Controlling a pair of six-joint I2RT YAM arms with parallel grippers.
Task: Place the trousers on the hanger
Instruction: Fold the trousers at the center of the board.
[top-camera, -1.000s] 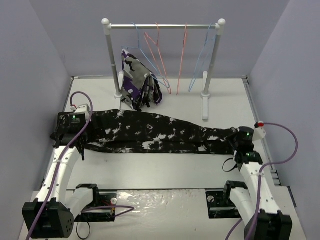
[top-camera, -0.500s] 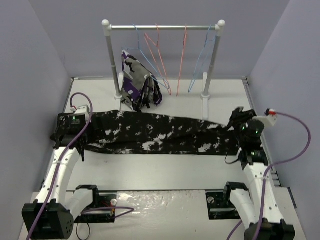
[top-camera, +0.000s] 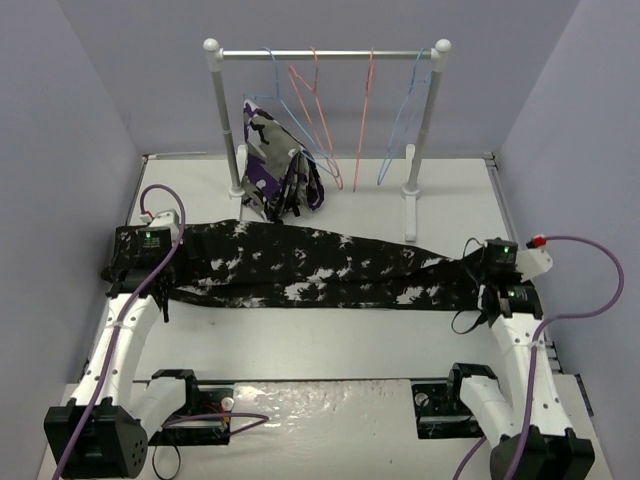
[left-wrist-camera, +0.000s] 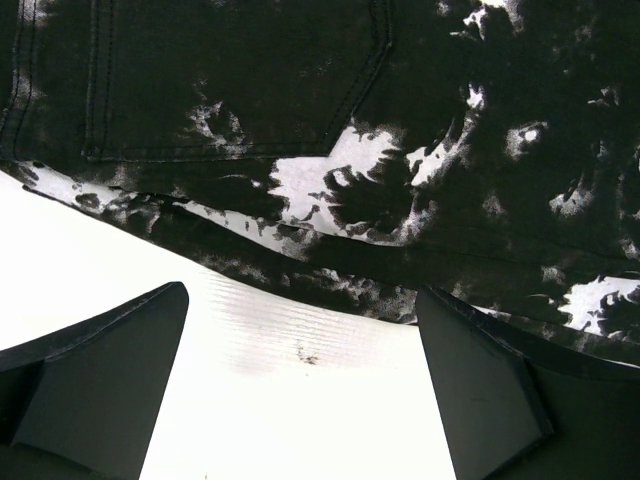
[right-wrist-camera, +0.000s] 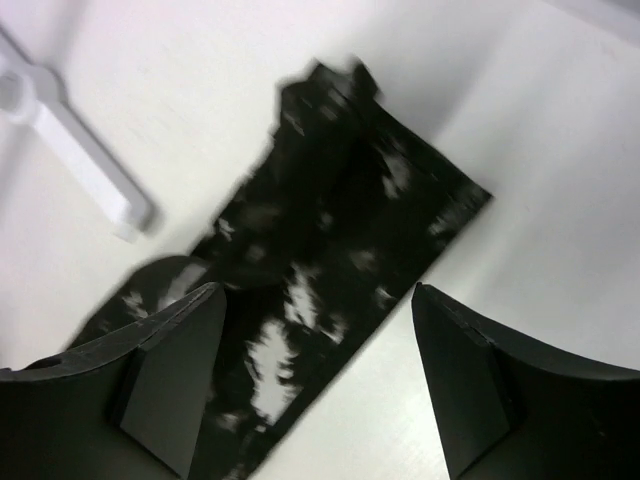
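Observation:
The trousers (top-camera: 300, 265) lie flat across the table, black with white splotches, waist at the left and leg ends at the right. My left gripper (top-camera: 125, 268) hovers open at the waist end. In the left wrist view its fingers straddle bare table at the fabric's near edge (left-wrist-camera: 250, 100), holding nothing. My right gripper (top-camera: 487, 272) stands open above the leg ends (right-wrist-camera: 330, 200), which lie loose on the table between its fingers. Two light-blue wire hangers hang on the rail at the back, one hanger (top-camera: 397, 128) at the right and another (top-camera: 276, 85) at the left.
A white clothes rack (top-camera: 320, 53) stands at the back, with pink-red hangers (top-camera: 364, 110) on the rail. A purple, white and black garment (top-camera: 275, 170) hangs by its left post. The rack's right foot (right-wrist-camera: 80, 165) lies close to the leg ends. Grey walls close in both sides.
My right gripper has opened and let go of the leg ends, rising slightly off them. The trousers stay flat. The left arm has not moved.

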